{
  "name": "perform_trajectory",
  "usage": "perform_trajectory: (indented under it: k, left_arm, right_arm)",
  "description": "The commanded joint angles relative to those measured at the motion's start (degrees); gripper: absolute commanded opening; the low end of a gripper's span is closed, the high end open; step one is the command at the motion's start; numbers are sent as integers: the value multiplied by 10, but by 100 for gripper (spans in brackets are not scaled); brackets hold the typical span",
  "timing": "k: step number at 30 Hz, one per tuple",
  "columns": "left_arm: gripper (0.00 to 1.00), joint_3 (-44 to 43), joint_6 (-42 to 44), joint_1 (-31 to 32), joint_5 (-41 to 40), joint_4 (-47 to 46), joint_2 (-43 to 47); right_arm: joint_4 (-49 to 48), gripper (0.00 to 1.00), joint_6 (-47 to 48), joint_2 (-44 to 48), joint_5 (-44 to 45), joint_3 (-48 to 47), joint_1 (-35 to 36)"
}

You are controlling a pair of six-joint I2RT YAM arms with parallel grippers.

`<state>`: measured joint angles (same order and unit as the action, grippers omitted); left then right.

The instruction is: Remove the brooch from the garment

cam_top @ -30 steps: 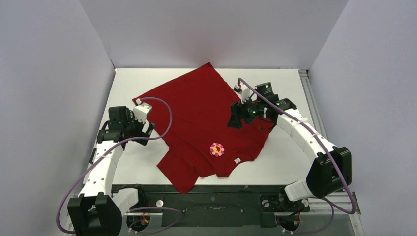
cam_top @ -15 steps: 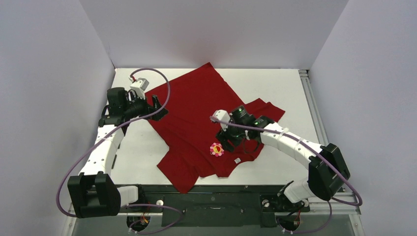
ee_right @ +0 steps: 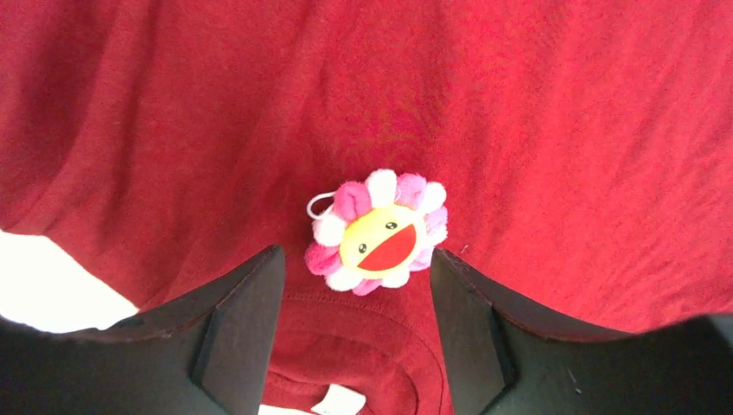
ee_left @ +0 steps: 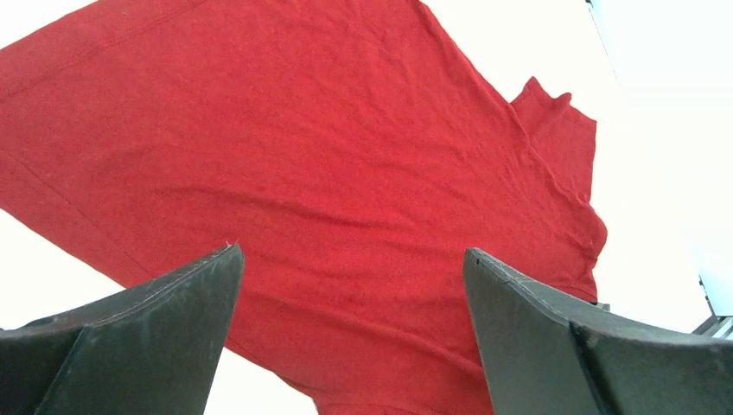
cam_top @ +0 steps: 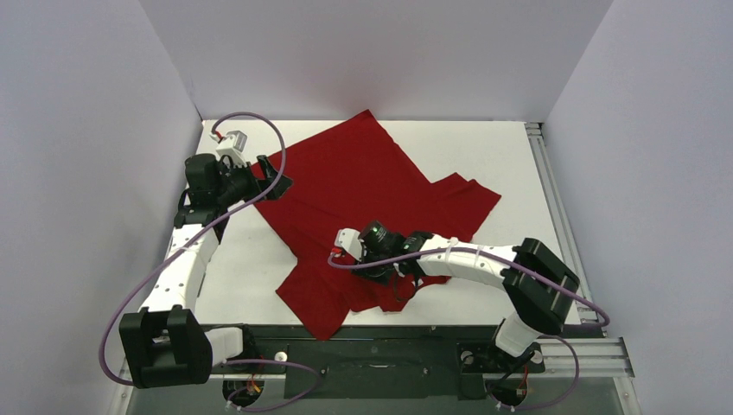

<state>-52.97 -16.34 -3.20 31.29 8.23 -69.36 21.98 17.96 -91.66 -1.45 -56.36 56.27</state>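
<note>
**A:** Where is the brooch sitting right now?

**B:** The brooch [ee_right: 378, 232] is lying face up on the shirt [ee_right: 536, 130], just beside the collar, with the white tag [ee_right: 337, 402] peeking out below it. That is placing it toward the near edge of the desk [cam_top: 519, 164], roughly midway along. From overhead the right arm is covering it.

**A:** And what are the fingers doing?

**B:** The right fingers [ee_right: 233, 328] are standing spread apart, one on either side of the flower and gripping nothing. The left fingers [ee_left: 147, 337] are spread and empty too. They are hovering over the part of the shirt that is reaching toward the far left corner.

**A:** How are you expecting it to handle?

**B:** I am judging it to be light and plush, with petals that squash under a pinch rather than break. The cloth is looking soft and limp, so it is likely to come up with the pin unless something is holding it down. I am leaning toward pinching across the whole flower, petal edge to petal edge, low against the cloth. The little white loop [ee_right: 318, 205] at its upper left is looking too thin to catch. The fastening is hiding behind the flower, so I cannot tell how it is gripping the fabric.

**A:** Is any box or dish waiting for it?

**B:** No container is showing in any view.
</note>
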Motion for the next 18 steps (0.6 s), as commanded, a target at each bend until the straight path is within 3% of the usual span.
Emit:
perform_trajectory:
  k: [1, 7, 18]
  left_arm:
    - [96, -17, -6, -7, -1, -38, 13]
    - [96, -30, -7, -7, -2, -41, 7]
    - [96, -18, 40, -4, -29, -56, 1]
  right_arm:
    - [-27, 58, 1, -27, 46, -9, 6]
    - [-30, 49, -2, -52, 69, -10, 9]
    - [-23, 9, -11, -2, 46, -16, -27]
